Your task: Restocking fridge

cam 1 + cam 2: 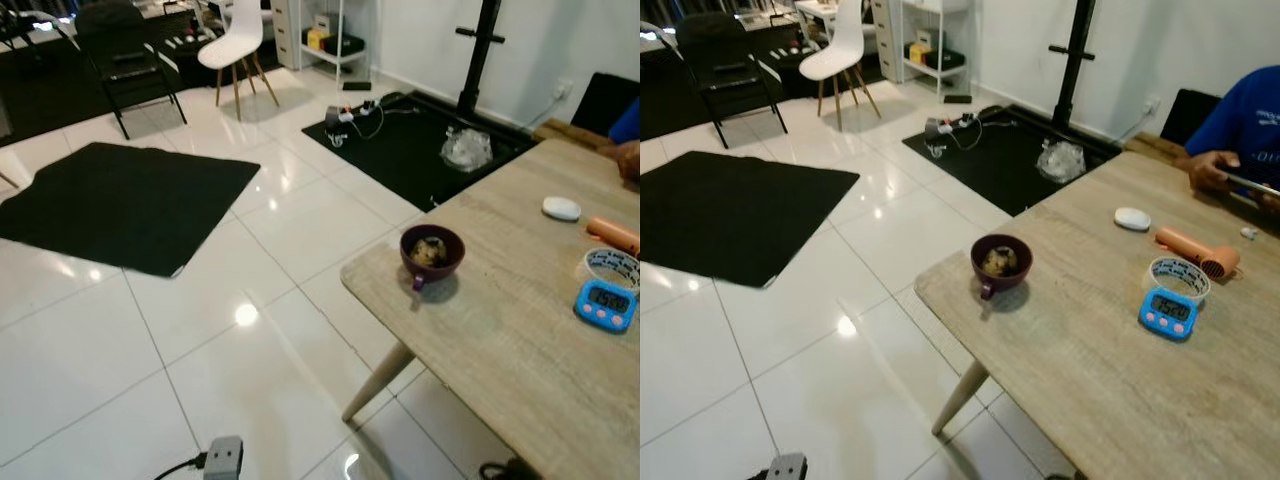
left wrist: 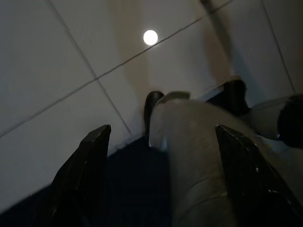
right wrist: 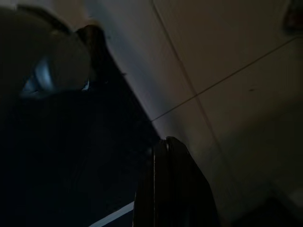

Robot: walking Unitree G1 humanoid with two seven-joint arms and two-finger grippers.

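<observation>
My left gripper (image 2: 161, 179) hangs low over the white tiled floor (image 1: 120, 340), its two black fingers spread wide apart with nothing between them. My right gripper (image 3: 173, 189) hangs idle in shade over the same tiles, and its fingers look pressed together, gripping nothing.

I take the thing to carry for the fridge to be the dark purple ceramic bowl with a small side handle (image 1: 1001, 263). It stands upright on the pale wooden table (image 1: 1090, 370), close to the table's near corner. I judge it stiff, glazed and slippery, fairly light, and breakable if dropped. The handle looks too small for my fingers, so I would pinch the rim, one finger inside and one outside, and keep it level. Inside the bowl sits a lumpy yellowish-brown food I cannot identify; it fills the bowl only part way.

Beyond the bowl, well apart from it, lie a blue digital timer (image 1: 1166, 311), a roll of tape (image 1: 1178, 274) just behind the timer, an orange hair dryer (image 1: 1198, 251) and a white oval object (image 1: 1132, 218). Farthest from the bowl, at the table's far end, a person's hands hold a phone.
</observation>
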